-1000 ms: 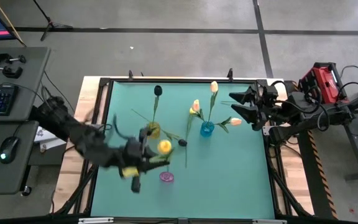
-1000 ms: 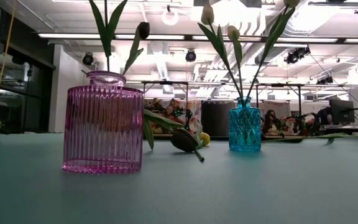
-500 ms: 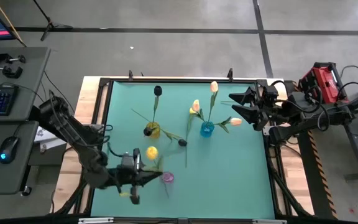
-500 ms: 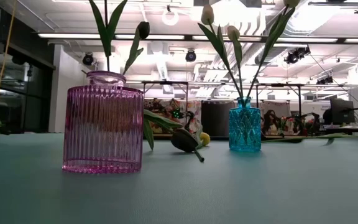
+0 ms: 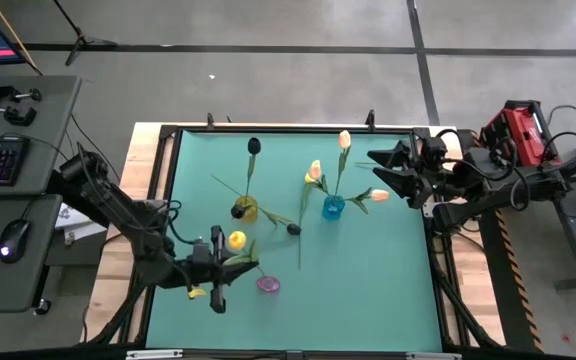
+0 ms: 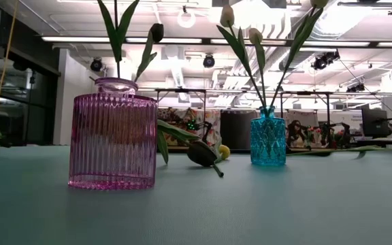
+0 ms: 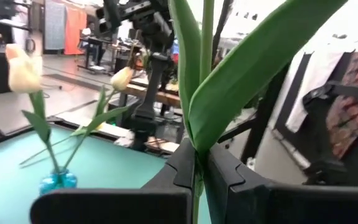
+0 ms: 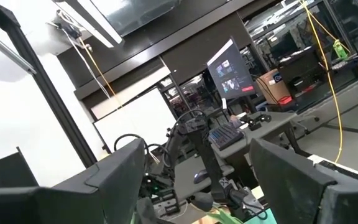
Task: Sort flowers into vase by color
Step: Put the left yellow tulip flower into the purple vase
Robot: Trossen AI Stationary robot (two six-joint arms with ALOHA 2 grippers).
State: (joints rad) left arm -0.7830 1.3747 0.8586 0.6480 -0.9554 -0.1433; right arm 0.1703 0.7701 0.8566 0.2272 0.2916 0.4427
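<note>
Flowers, artificial tulips on long thin green stems with smooth strap-like leaves: one yellow-headed tulip [image 5: 236, 240] held lower left of the high view, stem pinched between the clenched fingers of the left gripper [image 5: 218, 262], just left of the pink vase [image 5: 268, 285]. Same stem and broad leaf [image 7: 241, 81] rising from between the dark, blocky fingers [image 7: 225, 177] in the left wrist view. Pink vase: ribbed translucent glass, squat cylinder with a short neck. Blue vase [image 5: 333, 207], centre of the teal table [image 5: 388, 280]: small faceted glass bottle holding three cream-peach tulips [image 5: 344, 140]. Yellow vase [image 5: 246, 209], left of centre, holding two black tulips [image 5: 254, 146]; another black tulip [image 5: 293, 229] lying flat on the smooth matte table between the vases. Right gripper [image 5: 376, 170] at the right edge, jaws spread wide, grasping nothing. No readable writing or labels anywhere.
</note>
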